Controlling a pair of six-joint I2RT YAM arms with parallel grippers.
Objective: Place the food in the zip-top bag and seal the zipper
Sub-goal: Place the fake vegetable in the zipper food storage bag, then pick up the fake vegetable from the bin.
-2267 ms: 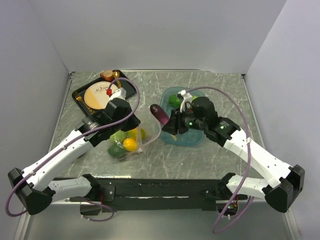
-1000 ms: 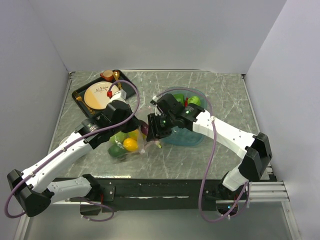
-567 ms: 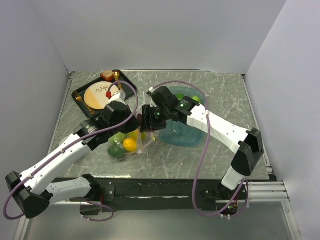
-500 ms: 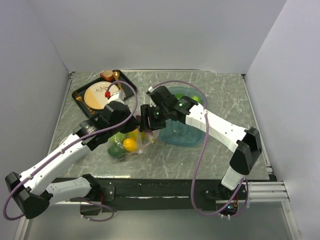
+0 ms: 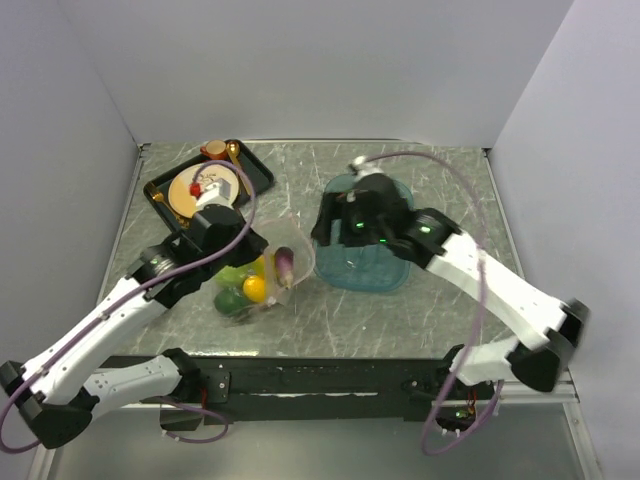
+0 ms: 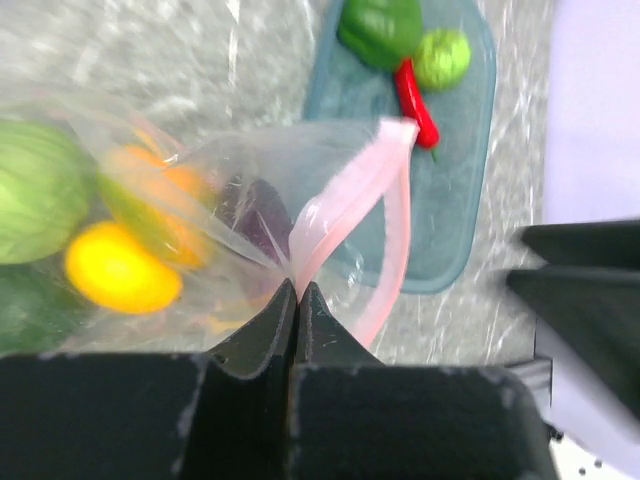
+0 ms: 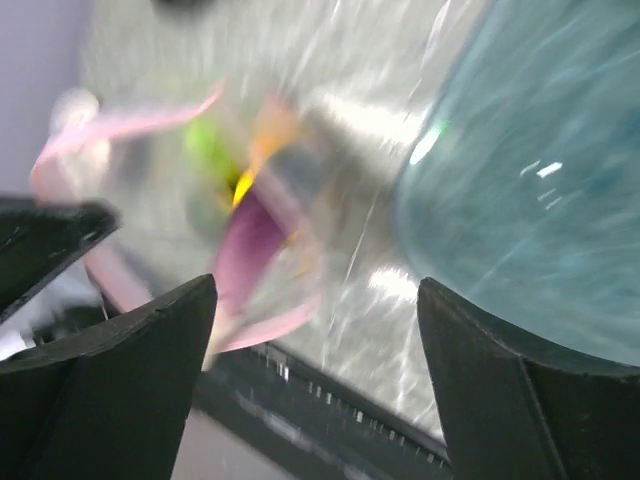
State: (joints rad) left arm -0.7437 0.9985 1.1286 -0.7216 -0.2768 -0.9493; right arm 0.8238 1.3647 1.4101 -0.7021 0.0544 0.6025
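The clear bag lies on the tabletop with the purple eggplant inside. The left gripper is clamped tight on the pink strip at the bag's mouth. The right gripper hangs just right of the bag, at the teal tub, jaws spread wide and holding nothing

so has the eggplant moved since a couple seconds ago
Yes. The eggplant went left, away from the teal tub, and now lies inside the zip-top bag.
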